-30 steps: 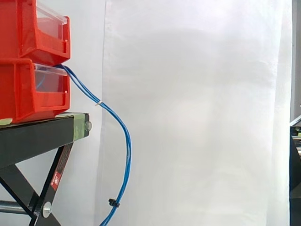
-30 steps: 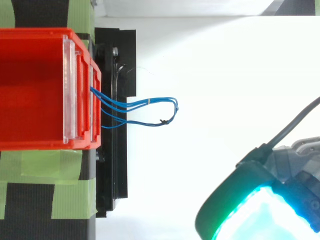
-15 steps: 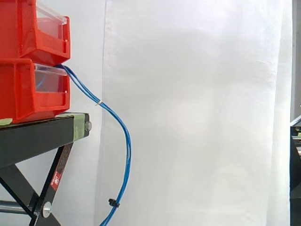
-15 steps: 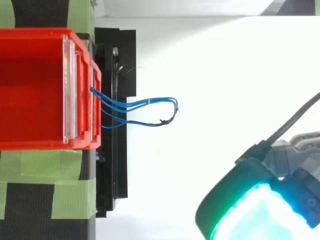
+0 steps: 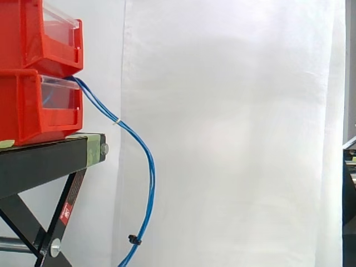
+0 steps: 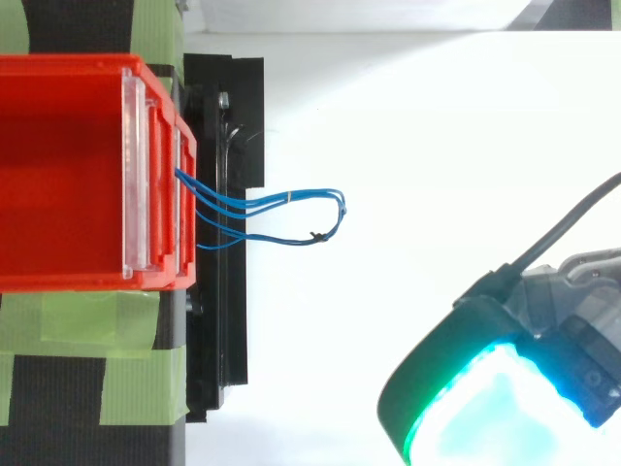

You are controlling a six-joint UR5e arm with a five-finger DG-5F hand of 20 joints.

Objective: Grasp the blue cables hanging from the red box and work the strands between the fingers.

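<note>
The blue cables come out of the lower red bin, just under the upper red bin that sits on top of it. They hang off the front of the black stand in a long bend in front of the white curtain. Then they drop out of sight at the bottom. A small white tie holds the strands together near the top, and a small black clip holds them lower down. From above, the strands spread out a little where they leave the bin. Green tape is stuck on the stand beside the bins.

The hand glows green and light blue in the lower right corner of the top view. It is well apart from the cables and touches nothing. I cannot tell if it is open or closed.

I think this is the very first step, the reach, and no grasp has begun. Next the hand needs to move across to the bins and come in at the hanging bend, where the strands swing free. It should go in gently so it takes hold of the strands and does not just push them away.
</note>
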